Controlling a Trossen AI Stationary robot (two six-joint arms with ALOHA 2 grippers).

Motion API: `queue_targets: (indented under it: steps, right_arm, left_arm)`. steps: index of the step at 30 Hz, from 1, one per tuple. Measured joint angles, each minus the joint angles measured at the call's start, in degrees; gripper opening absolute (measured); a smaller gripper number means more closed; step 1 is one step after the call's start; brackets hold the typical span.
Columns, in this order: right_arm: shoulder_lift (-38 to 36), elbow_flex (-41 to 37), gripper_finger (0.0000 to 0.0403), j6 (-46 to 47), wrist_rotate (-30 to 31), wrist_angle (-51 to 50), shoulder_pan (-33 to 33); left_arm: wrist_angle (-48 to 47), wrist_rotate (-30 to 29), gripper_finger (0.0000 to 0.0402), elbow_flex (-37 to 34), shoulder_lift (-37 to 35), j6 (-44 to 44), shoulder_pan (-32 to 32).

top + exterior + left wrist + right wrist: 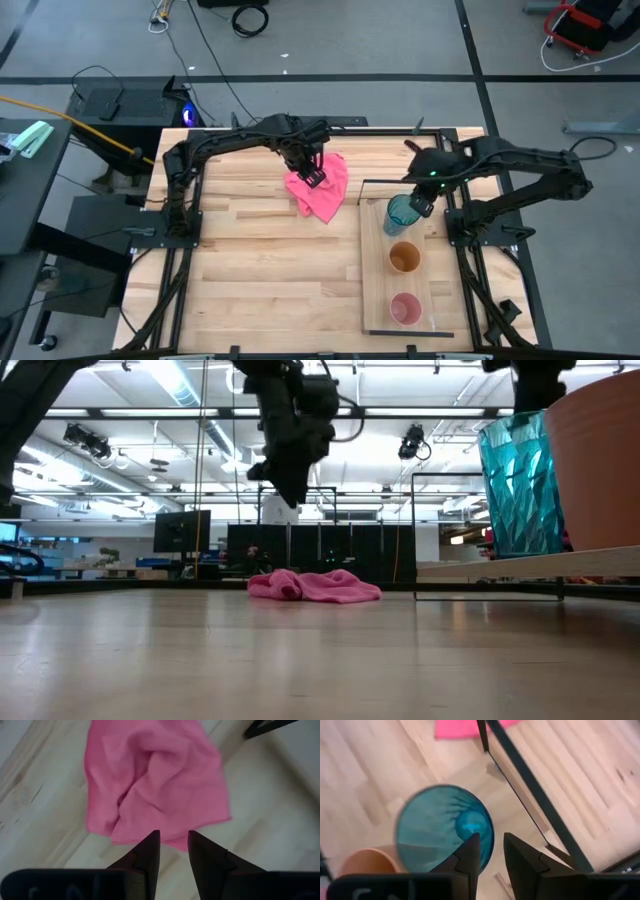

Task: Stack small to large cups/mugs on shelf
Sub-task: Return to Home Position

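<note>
— Looking for the cups? You'll find all three upright on the shelf (375,290), in a row and apart: the teal cup (399,213) nearest the wire frame (375,182), the orange cup (404,258) in the middle, the pink cup (405,309) at the opposite end.

— And your tools?

— Your right tool (421,205) hangs right over the teal cup's rim, fingers a little apart, pinching nothing; whether it clears the rim I cannot tell. Your left tool (314,176) hovers above the pink cloth (322,188), which lies crumpled on the table (250,260) beside the shelf's frame end. Its fingers too show a narrow gap, nothing between them.
</note>
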Motion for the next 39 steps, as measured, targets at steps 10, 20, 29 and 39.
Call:
queue_targets:
  steps: [10,20,29,39]
  right_arm:
    - [-6.28,7.2,0.0094,1.1,0.0,0.05,0.03]
    - [-13.77,11.39,0.0094,3.19,-1.28,0.04,0.07]
    - [-22.54,11.27,0.0094,8.67,-1.49,-6.68,0.07]
    - [-32.67,9.18,0.0094,3.13,-1.83,14.13,0.04]
  left_arm:
    - [-0.26,0.84,0.0107,0.03,-12.58,-4.59,-0.2]
    - [-0.57,-0.25,0.0107,0.05,-24.95,-5.49,-5.59]
    - [-6.3,-0.51,0.0107,0.06,-32.54,-1.73,-12.8]
    - [10.37,-5.8,0.0107,-4.71,-38.13,3.6,-22.91]
